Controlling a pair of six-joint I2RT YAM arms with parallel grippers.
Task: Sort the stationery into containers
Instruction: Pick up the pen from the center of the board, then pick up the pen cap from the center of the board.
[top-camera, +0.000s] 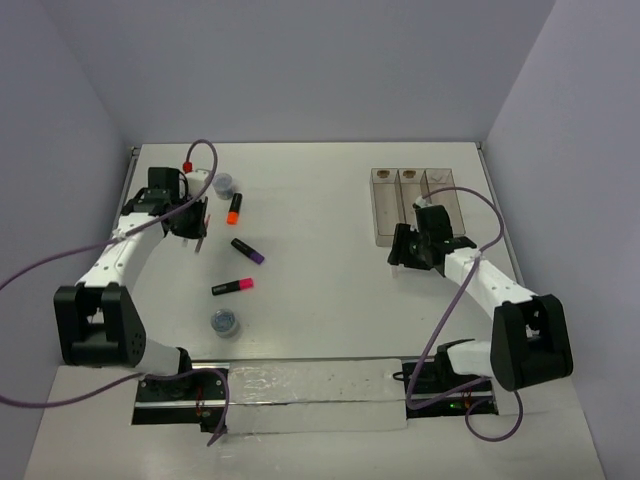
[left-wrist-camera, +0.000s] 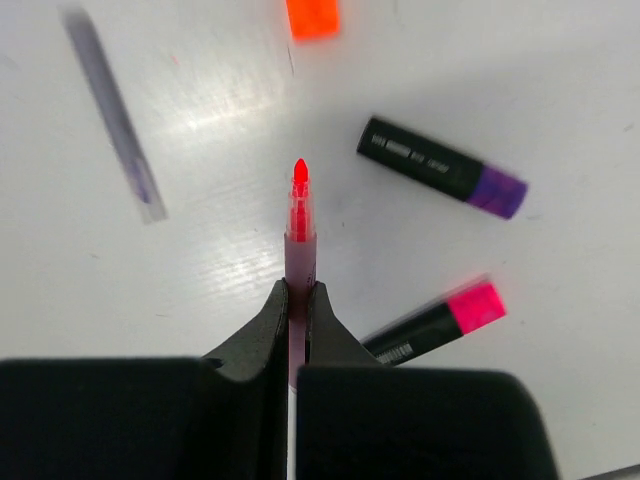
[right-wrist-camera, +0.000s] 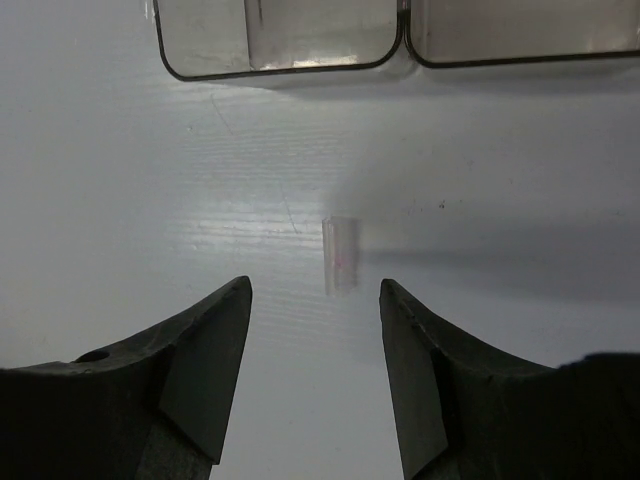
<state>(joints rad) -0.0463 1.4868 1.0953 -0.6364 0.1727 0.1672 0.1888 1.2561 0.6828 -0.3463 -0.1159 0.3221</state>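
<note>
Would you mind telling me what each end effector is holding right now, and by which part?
The left end effector pinches a thin red-tipped stick by its shaft, tip protruding; the right end effector holds nothing.

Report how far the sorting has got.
Done: nothing; the bins look empty. In hand: the left tool grips a red-tipped pen; the right tool hangs open over a small clear piece. Left: orange highlighter, purple highlighter, pink highlighter, far pot, near pot, on the table.
</note>
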